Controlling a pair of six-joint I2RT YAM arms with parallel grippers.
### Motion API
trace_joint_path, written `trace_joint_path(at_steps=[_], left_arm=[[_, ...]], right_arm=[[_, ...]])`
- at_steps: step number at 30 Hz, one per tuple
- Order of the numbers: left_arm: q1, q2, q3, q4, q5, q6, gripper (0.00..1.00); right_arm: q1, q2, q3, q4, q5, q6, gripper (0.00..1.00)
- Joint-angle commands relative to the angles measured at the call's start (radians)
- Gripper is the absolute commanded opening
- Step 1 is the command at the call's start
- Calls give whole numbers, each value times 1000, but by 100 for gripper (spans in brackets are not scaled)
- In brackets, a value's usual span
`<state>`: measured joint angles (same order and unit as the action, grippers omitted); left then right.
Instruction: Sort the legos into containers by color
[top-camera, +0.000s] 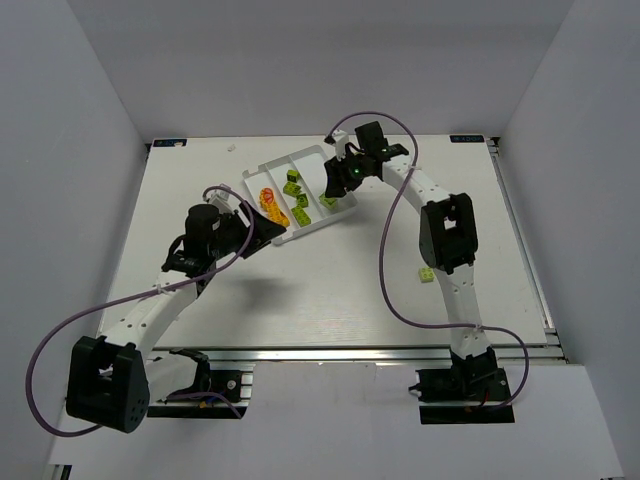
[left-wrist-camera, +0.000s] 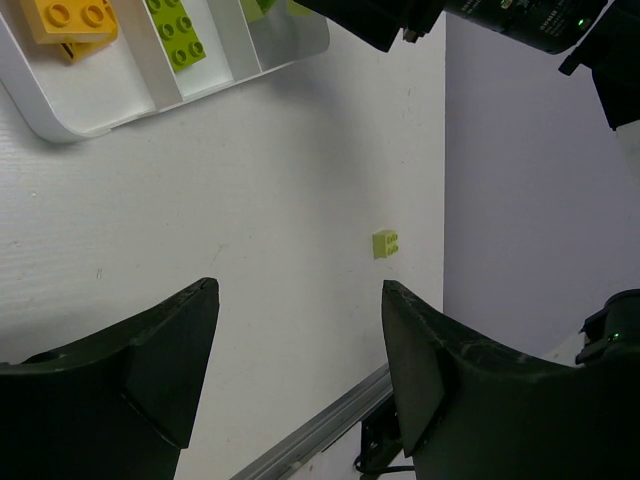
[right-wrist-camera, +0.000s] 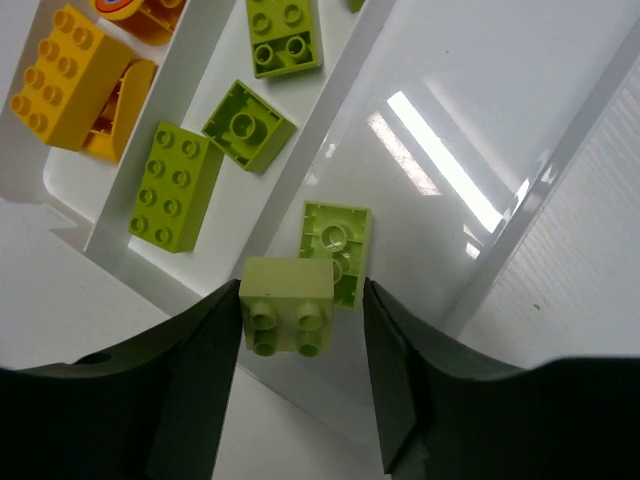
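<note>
The white tray (top-camera: 262, 172) lies at the table's back centre, with three long compartments. Orange-yellow legos (top-camera: 270, 202) lie in its left compartment, lime legos (top-camera: 295, 190) in the middle one and one lime lego (top-camera: 328, 201) in the right one. My right gripper (top-camera: 338, 178) hangs over the right compartment. In the right wrist view its jaws (right-wrist-camera: 300, 288) stand open around a small lime lego (right-wrist-camera: 287, 315) that touches only the left finger, above an upturned lime lego (right-wrist-camera: 338, 245). My left gripper (left-wrist-camera: 300, 300) is open and empty over bare table near the tray's corner (left-wrist-camera: 110, 110).
One lime lego (top-camera: 426, 274) lies loose on the table beside the right arm; it also shows in the left wrist view (left-wrist-camera: 385, 243). An aluminium rail (top-camera: 360, 352) runs along the near table edge. White walls enclose the table.
</note>
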<state>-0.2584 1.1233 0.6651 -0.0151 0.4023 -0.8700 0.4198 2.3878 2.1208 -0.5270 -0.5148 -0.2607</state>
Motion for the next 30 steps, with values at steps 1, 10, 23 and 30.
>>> trace_joint_path(at_steps=[1, 10, 23, 30], left_arm=[[-4, -14, 24, -25, -17, -12, 76], [-48, 101, 80, 41, 10, -11, 74], [-88, 142, 113, 21, 26, 19, 74], [-97, 86, 83, -32, -36, -14, 74]], right_arm=[[-4, -19, 41, 47, 19, 20, 60], [-58, -310, -243, 90, 140, -38, 59], [-134, -78, -95, 286, 279, 64, 70], [-147, 83, 70, 341, 292, 78, 70]])
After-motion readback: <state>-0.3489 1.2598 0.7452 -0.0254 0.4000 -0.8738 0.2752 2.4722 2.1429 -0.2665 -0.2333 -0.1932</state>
